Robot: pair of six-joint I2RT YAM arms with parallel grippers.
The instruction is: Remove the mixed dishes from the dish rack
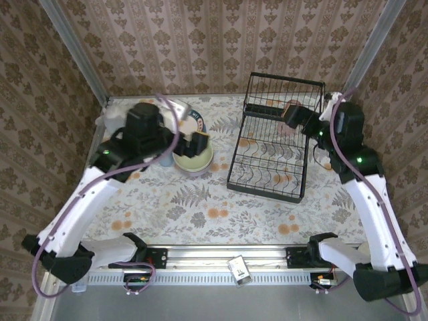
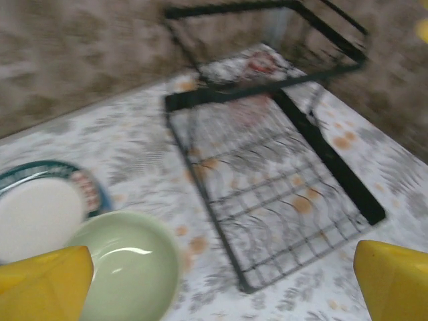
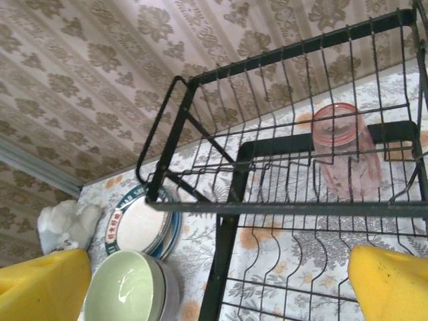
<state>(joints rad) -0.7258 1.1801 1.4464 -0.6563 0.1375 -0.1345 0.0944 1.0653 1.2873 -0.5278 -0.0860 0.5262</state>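
Pink cup [image 3: 344, 150] on dish rack [image 3: 231, 200] shelf, ahead between wide-apart, empty right fingers [image 3: 388, 281]; left fingers [image 2: 40, 281] equally wide

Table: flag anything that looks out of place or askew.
A pale plush toy sits at the far left corner of the table, beside the stacked plates; it is no dish, so it looks out of place. Otherwise nothing stands out: the pink cup rests on the dish rack, on its lower shelf.

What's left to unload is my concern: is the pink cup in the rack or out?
In. The pink cup rests on the lower shelf wires of the dish rack, inside its black frame.
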